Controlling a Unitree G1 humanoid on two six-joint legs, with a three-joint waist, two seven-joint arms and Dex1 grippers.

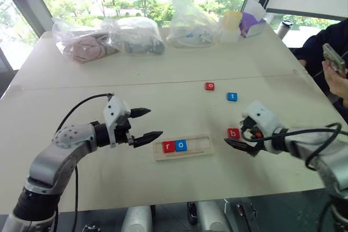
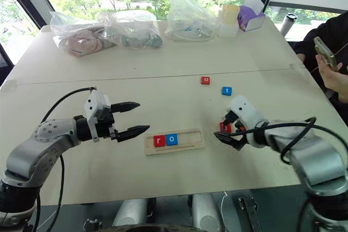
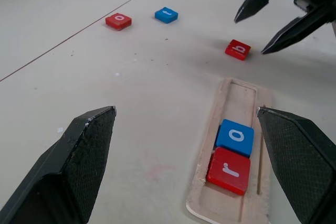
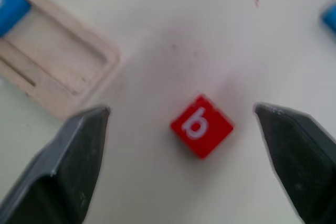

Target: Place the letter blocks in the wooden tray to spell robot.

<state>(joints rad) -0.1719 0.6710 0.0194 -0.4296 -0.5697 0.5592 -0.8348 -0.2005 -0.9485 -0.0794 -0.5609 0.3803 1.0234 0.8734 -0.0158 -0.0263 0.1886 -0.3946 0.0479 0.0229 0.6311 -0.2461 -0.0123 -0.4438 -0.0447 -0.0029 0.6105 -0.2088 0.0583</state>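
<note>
Two tiles seated in the tray, the "b" tile framed for the next pick

From the head camera, the wooden tray [image 1: 183, 146] is seen lying flat on the pale bench [image 1: 163, 74], with the red r tile [image 1: 168, 146] and the blue o tile [image 1: 181, 145] seated side by side at its left end, so the word is judged to be started. The left end effector [image 1: 145, 124] is held wide beside the tray. In the left wrist view, the red o tile [image 3: 118, 21] and the blue t tile [image 3: 166, 14] lie loose, well apart from the low rounded rim. In the right wrist view, the right end effector [image 4: 184, 166] is spread wide around the flat, glossy red b tile [image 4: 201, 126], untouched.
</note>
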